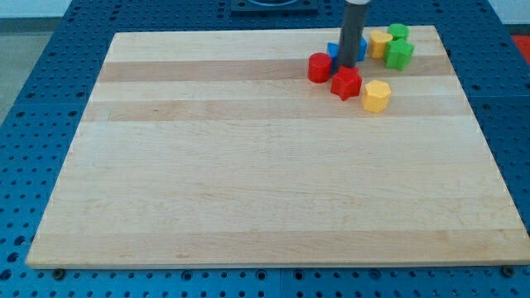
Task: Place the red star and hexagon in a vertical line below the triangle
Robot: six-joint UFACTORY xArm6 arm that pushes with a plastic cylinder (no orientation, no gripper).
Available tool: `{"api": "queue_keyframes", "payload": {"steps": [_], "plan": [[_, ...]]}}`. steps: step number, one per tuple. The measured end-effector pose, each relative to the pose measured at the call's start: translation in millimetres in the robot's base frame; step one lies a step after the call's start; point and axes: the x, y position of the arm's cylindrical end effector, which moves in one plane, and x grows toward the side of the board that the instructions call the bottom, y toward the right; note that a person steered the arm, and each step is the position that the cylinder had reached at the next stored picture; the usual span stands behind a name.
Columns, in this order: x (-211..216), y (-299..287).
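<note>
The blocks are bunched at the view's top right of the wooden board (248, 165). A red round-looking block (320, 67) sits left of a red star (346, 84). A blue block (334, 51) is mostly hidden behind the rod; its shape cannot be made out. A yellow hexagon (376, 96) lies right of the red star. My tip (348, 65) stands just above the red star, between the red round block and the blue block.
A yellow block (379, 43), a green star (400, 55) and a green round block (399, 32) sit near the board's top edge, right of the rod. A blue perforated table (33, 124) surrounds the board.
</note>
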Motion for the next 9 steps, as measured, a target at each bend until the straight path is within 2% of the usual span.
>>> {"api": "queue_keyframes", "payload": {"steps": [1, 2, 3, 4, 5, 6, 9], "plan": [[-11.9, -17.2], [6.2, 6.2], [35.5, 72.2], [38.0, 124.8], [69.1, 134.4], [90.8, 93.1], [82.8, -33.8]]}}
